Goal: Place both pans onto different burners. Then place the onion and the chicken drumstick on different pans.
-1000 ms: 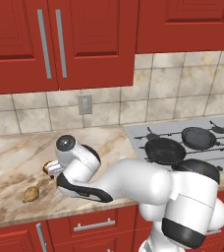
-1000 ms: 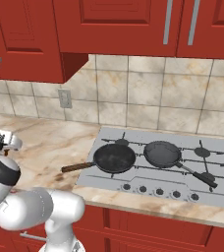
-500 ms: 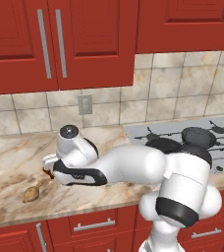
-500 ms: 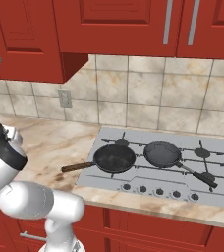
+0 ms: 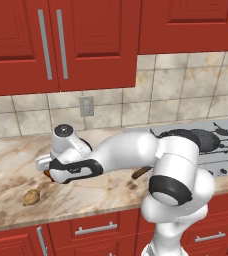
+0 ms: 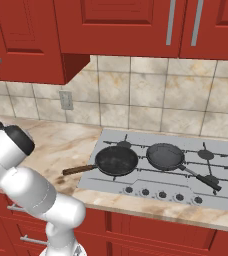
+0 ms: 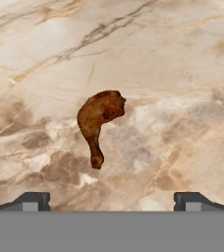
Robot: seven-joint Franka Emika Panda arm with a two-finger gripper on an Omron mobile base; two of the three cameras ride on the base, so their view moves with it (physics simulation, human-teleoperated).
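The chicken drumstick (image 7: 99, 120), dark reddish-brown, lies on the marble counter straight below my gripper (image 7: 111, 201). The jaws are open with nothing between them, and the fingertips (image 7: 33, 201) stand well apart above the counter. In the left base view my hand hangs over the counter's left part, with a bit of the drumstick (image 5: 47, 174) showing beside it. The tan onion (image 5: 32, 197) lies to the front left of it. The wide black pan (image 6: 116, 160) with its wooden handle and the smaller dark-grey pan (image 6: 165, 155) sit side by side on the cooktop, each over a burner.
The silver cooktop (image 6: 221, 165) has free burners (image 6: 204, 154) at its right and a row of knobs (image 6: 161, 194) along the front. A wall outlet (image 5: 86, 105) sits on the tiled backsplash. Red cabinets hang above. My arm spans the counter between cooktop and hand.
My arm has risen, lifting the hand higher above the drumstick. The jaws stayed open. Pans, onion and drumstick have not moved.
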